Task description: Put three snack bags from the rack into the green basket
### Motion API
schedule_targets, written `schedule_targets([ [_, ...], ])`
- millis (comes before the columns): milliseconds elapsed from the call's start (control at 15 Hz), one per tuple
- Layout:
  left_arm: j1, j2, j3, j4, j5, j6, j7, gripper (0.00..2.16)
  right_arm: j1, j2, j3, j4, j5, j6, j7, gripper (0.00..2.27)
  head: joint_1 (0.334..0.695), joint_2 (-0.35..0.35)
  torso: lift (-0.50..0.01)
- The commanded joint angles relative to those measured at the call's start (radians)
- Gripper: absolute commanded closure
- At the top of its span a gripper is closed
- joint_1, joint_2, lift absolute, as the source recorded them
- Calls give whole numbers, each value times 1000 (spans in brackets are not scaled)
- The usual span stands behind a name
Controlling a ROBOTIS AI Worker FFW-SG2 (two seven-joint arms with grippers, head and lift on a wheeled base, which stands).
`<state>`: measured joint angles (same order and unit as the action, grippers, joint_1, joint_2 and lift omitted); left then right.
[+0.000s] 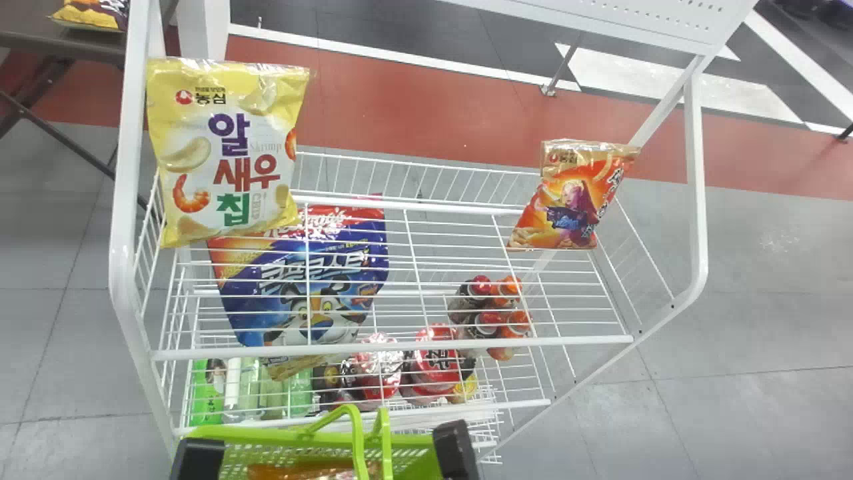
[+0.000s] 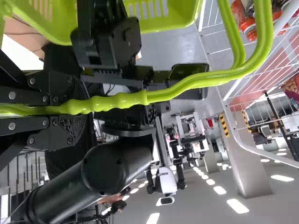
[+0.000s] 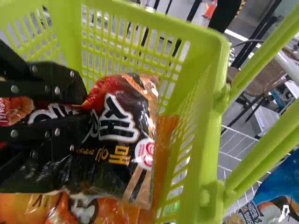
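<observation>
The right end effector (image 3: 88, 112) is grasping the black bag (image 3: 122, 140) inside the basket (image 3: 205, 70), the left one (image 2: 77, 106) gripping its handles (image 2: 122, 101).

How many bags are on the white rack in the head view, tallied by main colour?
Yellow bag: 1
Orange bag: 1
Blue bag, seen through the wire shelf: 1
Total: 3

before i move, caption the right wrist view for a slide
Dark snack bag at the right gripper, inside the green basket with orange packaging
</observation>
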<state>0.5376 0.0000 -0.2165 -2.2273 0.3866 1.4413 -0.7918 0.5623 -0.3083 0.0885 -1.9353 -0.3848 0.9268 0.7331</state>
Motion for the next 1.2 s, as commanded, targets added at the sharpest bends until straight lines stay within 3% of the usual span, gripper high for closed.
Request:
schedule_targets([
  [0, -4, -2, -1, 0, 0, 0, 0, 1885, 34, -2, -96, -116, 0, 202, 46, 29, 695, -350, 0],
  [133, -5, 0, -1, 1, 0, 3, 0, 1885, 51, -2, -177, -212, 1, 361, 69, 33, 695, -350, 0],
  [333, -5, 0, -1, 1, 2, 3, 0, 1889, 59, 3, -280, -281, 0, 404, 81, 33, 695, -350, 0],
  [467, -5, 0, -1, 3, 2, 3, 0, 1889, 57, 40, -358, -330, -9, 404, 77, 39, 695, -350, 0],
  [800, -10, 2, -7, 3, 2, 6, 2, 1889, -21, 74, -533, -361, -80, 226, 69, 53, 695, -350, 0],
  [1000, -8, 3, -6, 14, 9, 3, -3, 1889, -165, 64, -602, -281, -78, 168, 38, 80, 695, -350, 0],
  [1133, -10, 2, -7, 17, 9, 0, -6, 1889, -226, 54, -592, -214, -78, -10, -49, 100, 695, -350, 0],
])
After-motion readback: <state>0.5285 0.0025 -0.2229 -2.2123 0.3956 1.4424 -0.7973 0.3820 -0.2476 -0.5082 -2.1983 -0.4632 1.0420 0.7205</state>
